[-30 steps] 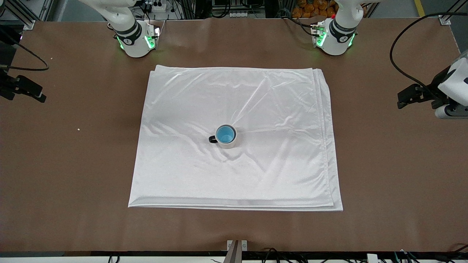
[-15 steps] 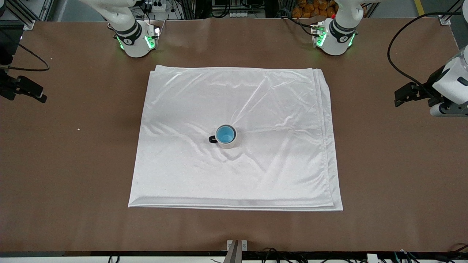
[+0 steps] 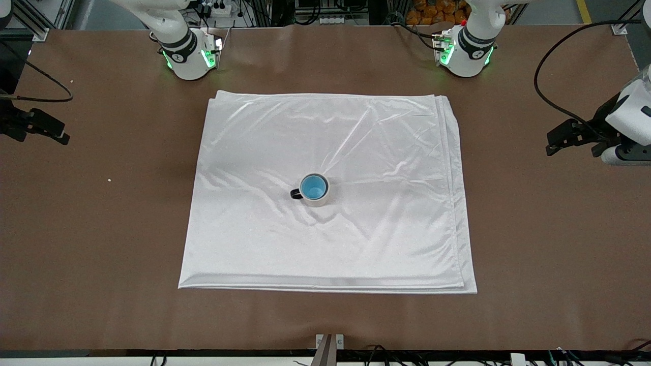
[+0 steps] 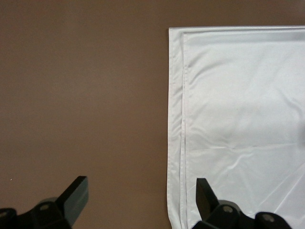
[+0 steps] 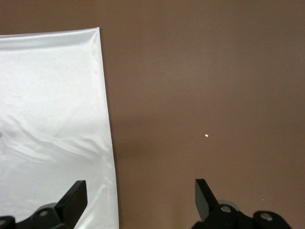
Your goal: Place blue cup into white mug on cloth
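Front view shows the blue cup (image 3: 313, 187) apparently seated inside the white mug (image 3: 316, 190) mid-cloth (image 3: 325, 239). Left gripper (image 4: 140, 191) and right gripper (image 5: 138, 191) hover off the cloth's ends, fingers apart; best retreat without snagging fabric.

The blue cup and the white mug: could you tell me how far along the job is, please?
Done, it appears: the blue cup sits inside the white mug, which stands upright on the cloth. Nothing is in hand: the left gripper is open over the table beside the cloth's edge at the left arm's end, and the right gripper is open over the table beside the cloth. Nothing visible remains.
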